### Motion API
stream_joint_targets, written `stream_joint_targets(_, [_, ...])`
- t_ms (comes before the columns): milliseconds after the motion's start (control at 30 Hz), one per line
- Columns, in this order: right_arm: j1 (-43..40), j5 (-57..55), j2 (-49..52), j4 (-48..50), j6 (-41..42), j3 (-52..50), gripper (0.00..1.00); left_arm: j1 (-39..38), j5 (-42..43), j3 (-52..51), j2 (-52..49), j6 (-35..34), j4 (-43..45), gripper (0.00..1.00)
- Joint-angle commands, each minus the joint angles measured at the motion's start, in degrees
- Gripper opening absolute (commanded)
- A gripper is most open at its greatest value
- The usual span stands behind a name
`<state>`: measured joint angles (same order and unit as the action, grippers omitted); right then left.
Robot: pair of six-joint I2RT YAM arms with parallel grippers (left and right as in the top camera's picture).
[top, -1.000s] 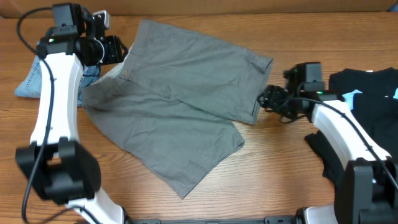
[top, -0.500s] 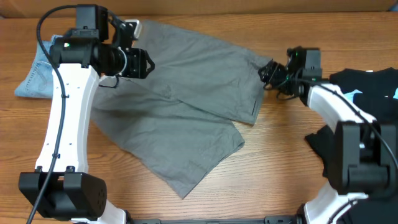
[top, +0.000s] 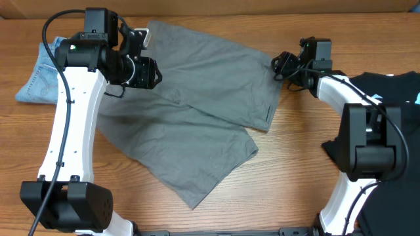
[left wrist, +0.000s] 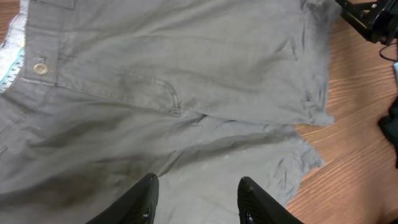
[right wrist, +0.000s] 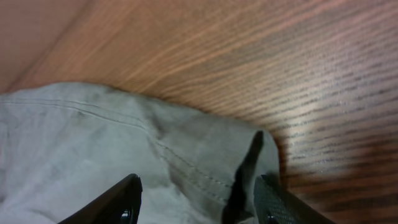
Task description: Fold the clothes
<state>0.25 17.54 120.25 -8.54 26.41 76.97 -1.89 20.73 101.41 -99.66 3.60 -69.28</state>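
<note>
The grey shorts (top: pixel 197 111) lie spread on the desk (top: pixel 295 164); the left claw (left wrist: pixel 198 199) hangs half open and empty over them, while the right claw (right wrist: pixel 199 202) sits half open astride a hem corner, gripping nothing. A shallow pinch there could slip or drag the leg askew; bare wood lies free in front, and black garments (top: pixel 387 92) crowd the right

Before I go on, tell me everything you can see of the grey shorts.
The grey-khaki shorts look like thin, creased cotton. They lie spread on the wooden table, one leg lapped over the other. The waistband, with a pale button and lining, lies at the left arm's side. The left gripper hovers over them, jaws apart; the right gripper straddles a hem corner.
</note>
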Motion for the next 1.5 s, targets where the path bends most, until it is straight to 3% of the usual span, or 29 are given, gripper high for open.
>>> stream_joint_targets(0, [-0.1, -0.3, 0.3, 0.7, 0.7, 1.1, 0.61, -0.2, -1.5, 0.0, 1.5, 1.2, -0.1, 0.45])
stream_joint_targets(133, [0.1, -0.4, 0.3, 0.7, 0.7, 1.1, 0.5, -0.2, -1.7, 0.0, 1.5, 1.2, 0.2, 0.45])
stream_joint_targets(367, [-1.7, -0.9, 0.3, 2.7, 5.0, 1.1, 0.11, -0.2, -1.7, 0.0, 1.5, 1.1, -0.6, 0.44])
stream_joint_targets(467, [-3.5, 1.1, 0.3, 4.0, 6.9, 1.1, 0.04, -0.2, -1.7, 0.0, 1.5, 1.1, -0.8, 0.44])
stream_joint_targets(800, [-8.9, 8.3, 0.3, 9.2, 6.7, 1.7, 0.04, -0.2, -1.7, 0.0, 1.5, 1.2, -0.7, 0.44])
stream_joint_targets(833, [-9.2, 8.3, 0.3, 9.7, 6.6, 1.7, 0.06, -0.2, -1.7, 0.0, 1.5, 1.2, -0.6, 0.44])
stream_joint_targets(900, [-9.7, 8.0, 0.3, 10.6, 6.6, 1.7, 0.31, -0.2, -1.9, 0.0, 1.5, 1.2, -0.2, 0.44])
stream_joint_targets(1000, [-11.4, 8.8, -0.1, 10.6, 6.4, 1.9, 0.33, -0.2, -2.0, 0.0, 1.5, 1.2, 0.2, 0.45])
stream_joint_targets(1100, [-14.4, 15.2, -1.9, 8.8, 6.4, 1.9, 0.4, -0.2, -3.8, 0.0, 1.5, 1.2, -0.2, 0.45])
stream_joint_targets(1233, [-17.2, 24.4, -6.4, 0.4, 1.4, 1.9, 0.47, 0.1, -5.4, 0.0, 1.5, 1.2, -0.5, 0.46])
stream_joint_targets(1467, [-15.3, 21.1, -13.3, -28.7, -11.9, 1.9, 0.5, 0.1, -6.6, 0.0, 1.5, 2.5, -0.5, 0.52])
